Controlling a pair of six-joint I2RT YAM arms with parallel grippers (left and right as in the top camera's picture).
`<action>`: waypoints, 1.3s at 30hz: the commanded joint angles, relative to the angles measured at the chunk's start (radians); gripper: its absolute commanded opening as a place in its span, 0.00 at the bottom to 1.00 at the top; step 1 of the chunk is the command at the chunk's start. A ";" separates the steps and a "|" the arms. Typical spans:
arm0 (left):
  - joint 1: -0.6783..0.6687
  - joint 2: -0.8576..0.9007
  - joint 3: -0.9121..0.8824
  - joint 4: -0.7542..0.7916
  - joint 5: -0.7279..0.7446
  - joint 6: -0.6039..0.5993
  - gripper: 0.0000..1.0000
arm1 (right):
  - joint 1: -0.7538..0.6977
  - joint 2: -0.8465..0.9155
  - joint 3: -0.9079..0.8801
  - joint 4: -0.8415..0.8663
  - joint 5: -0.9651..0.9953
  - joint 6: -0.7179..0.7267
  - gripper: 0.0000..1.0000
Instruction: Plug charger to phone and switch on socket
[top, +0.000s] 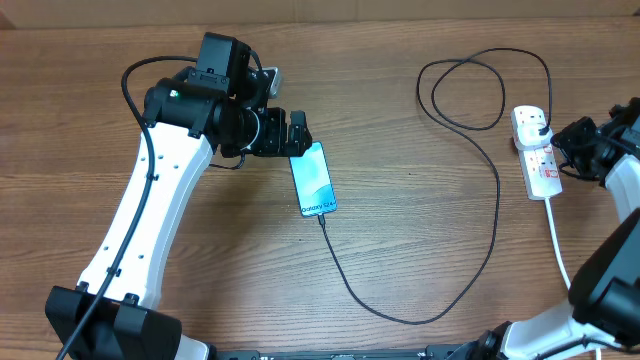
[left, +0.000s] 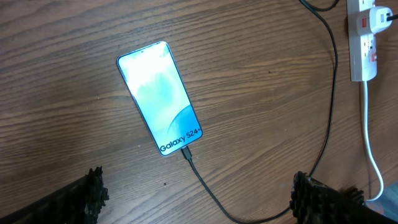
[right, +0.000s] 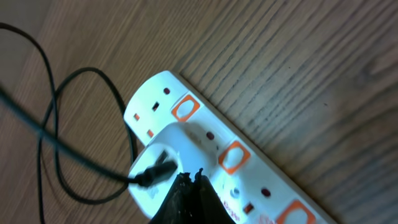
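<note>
Cyan-screened phone (left: 160, 96) lies flat, charger (left: 188, 157) plugged in, on brown wood-grain table (left: 261, 74); left gripper (left: 198, 186) spread, right gripper (right: 189, 180) pressed together at white socket (right: 205, 124).

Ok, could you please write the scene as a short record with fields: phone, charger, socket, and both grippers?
phone: flat on table, screen shows Galaxy S24+
charger: connector in the phone's bottom edge, cable runs loose to the socket
socket: white strip, charger's plug seated in it
left gripper: open, empty, above the phone
right gripper: fingers together, tips at the socket beside the plug
</note>
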 joint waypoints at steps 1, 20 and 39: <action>-0.013 0.003 0.008 0.000 -0.007 0.019 1.00 | -0.002 0.040 0.048 0.003 -0.024 0.029 0.04; -0.013 0.003 0.008 0.004 -0.026 0.019 1.00 | -0.006 0.151 0.048 0.079 -0.018 0.029 0.04; -0.013 0.003 0.008 0.019 -0.025 0.018 1.00 | 0.001 0.204 0.046 0.040 -0.020 0.002 0.04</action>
